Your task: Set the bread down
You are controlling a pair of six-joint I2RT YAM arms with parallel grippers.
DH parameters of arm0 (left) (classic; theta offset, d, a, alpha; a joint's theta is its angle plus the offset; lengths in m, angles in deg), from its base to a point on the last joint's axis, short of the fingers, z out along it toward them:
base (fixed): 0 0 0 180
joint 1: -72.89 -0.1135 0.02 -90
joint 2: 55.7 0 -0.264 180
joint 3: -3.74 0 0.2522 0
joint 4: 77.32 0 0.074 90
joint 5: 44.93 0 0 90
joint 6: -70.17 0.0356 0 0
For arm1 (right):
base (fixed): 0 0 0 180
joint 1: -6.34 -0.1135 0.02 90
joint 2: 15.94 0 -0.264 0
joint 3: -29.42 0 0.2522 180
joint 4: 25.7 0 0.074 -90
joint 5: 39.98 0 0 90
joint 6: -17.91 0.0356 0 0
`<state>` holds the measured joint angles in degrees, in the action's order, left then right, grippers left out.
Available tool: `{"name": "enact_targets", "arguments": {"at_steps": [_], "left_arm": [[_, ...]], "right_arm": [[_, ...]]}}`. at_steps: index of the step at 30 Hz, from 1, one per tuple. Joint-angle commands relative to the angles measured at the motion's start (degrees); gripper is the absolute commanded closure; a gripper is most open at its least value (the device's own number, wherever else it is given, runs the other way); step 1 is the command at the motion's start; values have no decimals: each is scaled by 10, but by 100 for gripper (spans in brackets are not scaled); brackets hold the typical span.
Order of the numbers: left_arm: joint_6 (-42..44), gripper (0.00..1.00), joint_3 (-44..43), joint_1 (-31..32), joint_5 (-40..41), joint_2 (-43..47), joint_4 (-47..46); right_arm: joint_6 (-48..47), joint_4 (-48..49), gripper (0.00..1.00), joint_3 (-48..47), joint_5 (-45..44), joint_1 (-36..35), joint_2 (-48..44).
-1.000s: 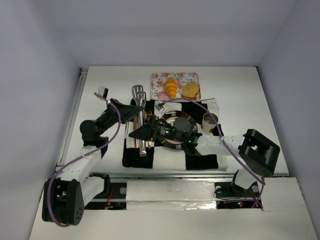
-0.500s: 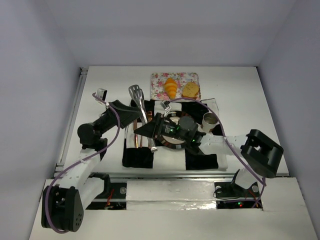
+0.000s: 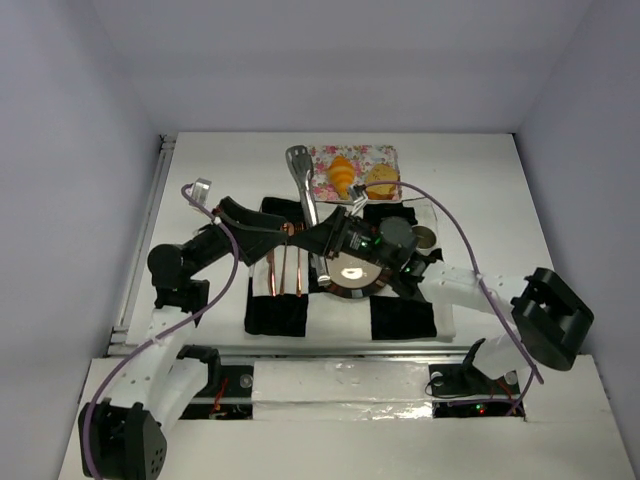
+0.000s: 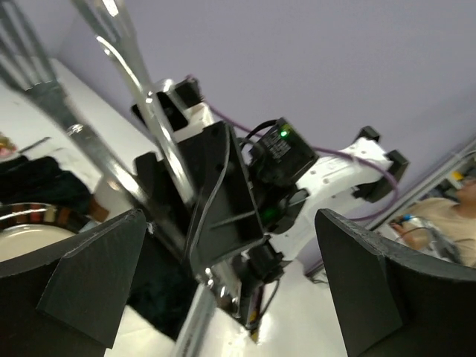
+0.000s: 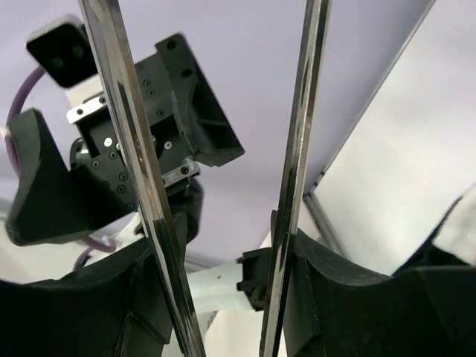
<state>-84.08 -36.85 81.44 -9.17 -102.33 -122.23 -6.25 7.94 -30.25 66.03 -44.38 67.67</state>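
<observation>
The bread lies on a floral tray [image 3: 322, 157] at the far side: an orange ridged croissant [image 3: 343, 175] and a golden-brown toast slice [image 3: 380, 180]. My right gripper [image 3: 328, 238] [image 5: 223, 260] is part open, holding silver tongs [image 3: 303, 185], whose two arms [image 5: 134, 149] press against its fingers. The tongs' head sits just left of the tray, beside the croissant. My left gripper [image 3: 278, 232] [image 4: 229, 245] stands wide open just left of the right gripper, holding nothing; the tongs [image 4: 126, 44] and the right gripper show ahead of it.
A black-and-white checkered cloth [image 3: 275, 312] carries a copper-rimmed plate [image 3: 350, 272], copper cutlery [image 3: 285, 270] and a white cup [image 3: 426, 237]. White walls enclose the table on three sides. A purple cable arcs over the right arm.
The left gripper has opened and let go of the tongs. The right gripper has carried the tongs up and toward the tray.
</observation>
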Motion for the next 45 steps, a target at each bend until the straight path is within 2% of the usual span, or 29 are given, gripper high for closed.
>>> {"name": "enact_targets", "arguments": {"at_steps": [1,6,7,10,16,22,27,45], "left_arm": [[131,1,-55,1,4,41,167],[256,1,-87,1,25,89,342],[272,1,-90,1,30,106,365],[327,1,-86,1,49,130,445],[376,1,-47,1,92,144,523],[382,2,-21,7,114,157,540],[386,2,-18,36,138,172,544],[389,3,-17,74,165,220,545]], "right_arm": [[-43,-105,47,-4,-15,25,-55],[-112,-300,47,-29,-31,66,-106],[-128,-374,47,-39,-35,80,-111],[-186,-514,47,-81,-62,103,-115],[-299,-654,46,-155,-57,171,-69],[-394,-777,47,-289,-84,204,51],[-437,-850,47,-391,-116,210,140],[-474,-1010,47,-615,-114,231,380]]}}
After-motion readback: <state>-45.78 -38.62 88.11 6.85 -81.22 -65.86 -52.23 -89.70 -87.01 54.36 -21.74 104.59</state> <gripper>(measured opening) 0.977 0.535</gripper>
